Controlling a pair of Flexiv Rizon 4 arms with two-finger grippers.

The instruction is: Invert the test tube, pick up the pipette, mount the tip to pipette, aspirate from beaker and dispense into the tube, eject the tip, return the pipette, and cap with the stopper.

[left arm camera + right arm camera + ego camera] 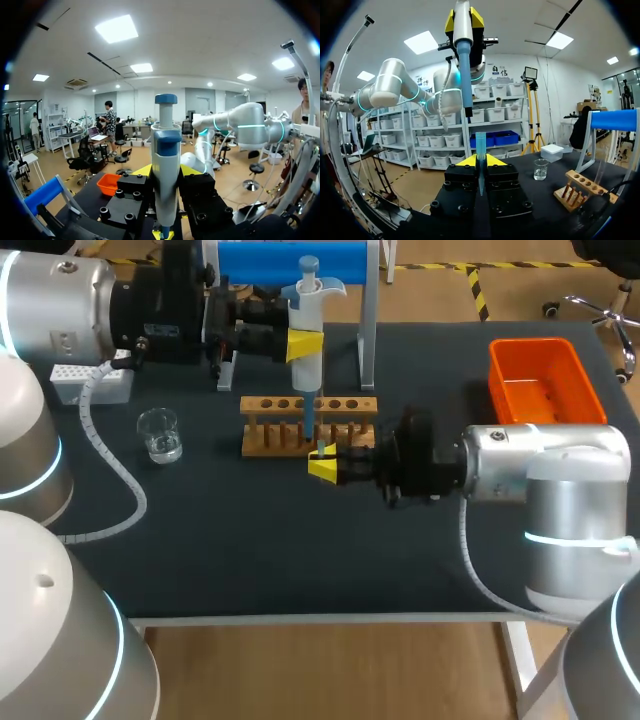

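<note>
Over the front edge of the wooden rack (270, 405), the left gripper (305, 345) is clamped around the pipette (308, 305) mid-body. The right gripper (324, 466) sits lower down, still well above the rack, pinching the blue tip (480, 150) between its fingers. So this looks like the mount-the-tip step, with the tip not seated yet.

What worries me: in the right wrist view the nozzle end hangs just above the tip's open mouth but looks a bit off to one side of it. If the pipette comes straight down like that, the nozzle could catch the rim. Then the tip either tilts in the fingers or gets shoved down through them instead of seating. A half-seated tip could leak or drop off at the beaker (160, 435). The rack is well below, though, so a sideways correction shouldn't bump it.

Orientation: the pipette's long axis is vertical, plunger up, nozzle pointing straight down. The tip is upright too, wide mouth up and pointed end down, so the two axes look parallel, just not quite in line.
</note>
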